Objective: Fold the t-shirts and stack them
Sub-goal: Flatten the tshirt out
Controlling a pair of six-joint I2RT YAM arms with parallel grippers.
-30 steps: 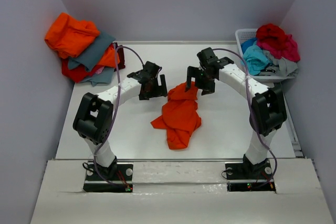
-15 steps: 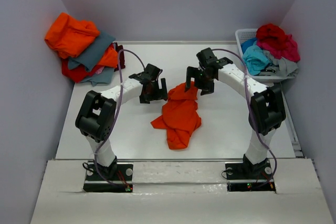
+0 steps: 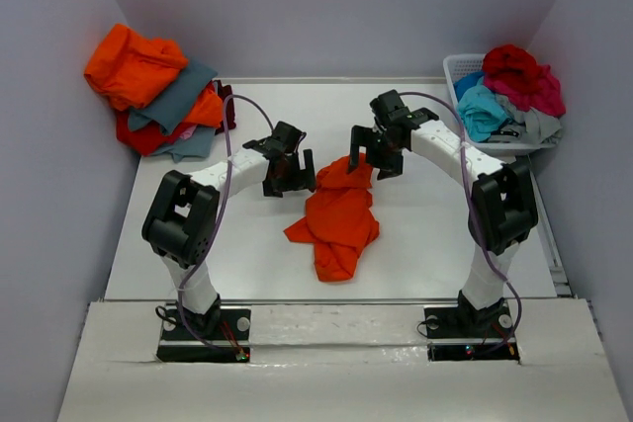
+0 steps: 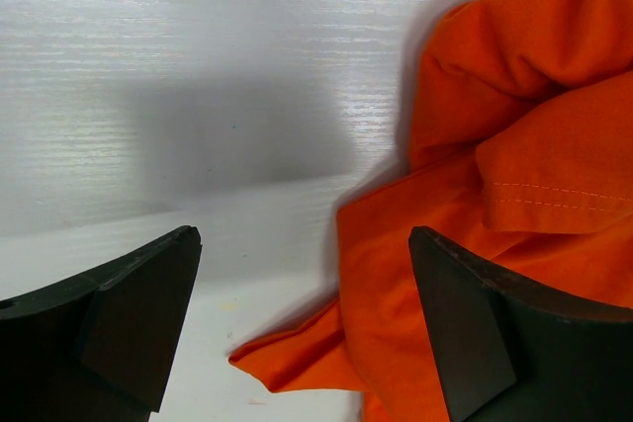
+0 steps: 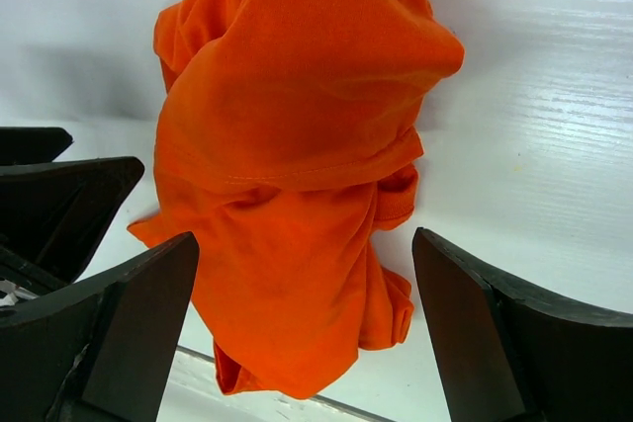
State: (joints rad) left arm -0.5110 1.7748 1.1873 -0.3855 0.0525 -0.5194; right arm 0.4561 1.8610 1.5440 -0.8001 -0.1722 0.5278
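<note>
Flanking the orange t-shirt point(image 3: 336, 219) (sleeves buried), left tool point(image 3: 292, 177) and right tool point(image 3: 381, 157) gape wide.

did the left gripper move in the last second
Yes, slightly: the left gripper has slid away from the far edge of the table, alongside the orange t-shirt.

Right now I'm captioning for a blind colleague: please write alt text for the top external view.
A crumpled orange t-shirt lies mid-table between the left arm and right arm, their open jaws flanking its far end. A shirt pile sits far left; a white basket of shirts far right.
</note>
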